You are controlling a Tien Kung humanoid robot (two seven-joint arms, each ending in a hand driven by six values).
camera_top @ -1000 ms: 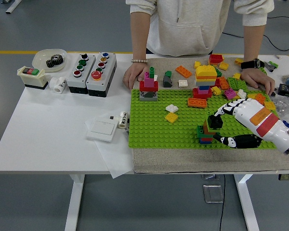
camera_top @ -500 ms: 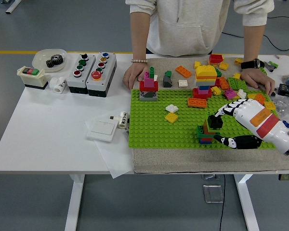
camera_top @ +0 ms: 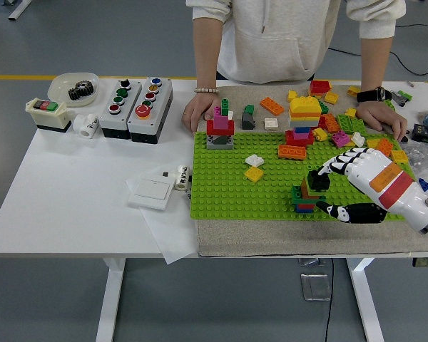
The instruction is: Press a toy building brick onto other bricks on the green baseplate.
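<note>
The green baseplate (camera_top: 271, 182) lies on a beige mat on the table's right half. Near its front right stands a small stack of bricks (camera_top: 307, 197): blue, red and green below, brown above, with a black brick (camera_top: 318, 179) on top. My right hand (camera_top: 329, 187) reaches in from the right; its fingertips (camera_top: 327, 169) rest on the black brick and the thumb (camera_top: 349, 211) lies low beside the stack. Other builds stand on the plate: a red, pink and grey one (camera_top: 220, 130) at the back left, a yellow and orange tower (camera_top: 303, 117) at the back. My left arm is out of view.
A person stands at the far side with one hand (camera_top: 198, 110) at the plate's back left corner and the other (camera_top: 380, 117) among loose bricks (camera_top: 346, 121) at the back right. Button boxes (camera_top: 135, 100), a bowl with a gear (camera_top: 75, 87) and a white switch plate (camera_top: 151, 192) lie left.
My right hand and forearm have shifted slightly down and right while the fingertips stay on the black brick. The person's hands have not moved.
</note>
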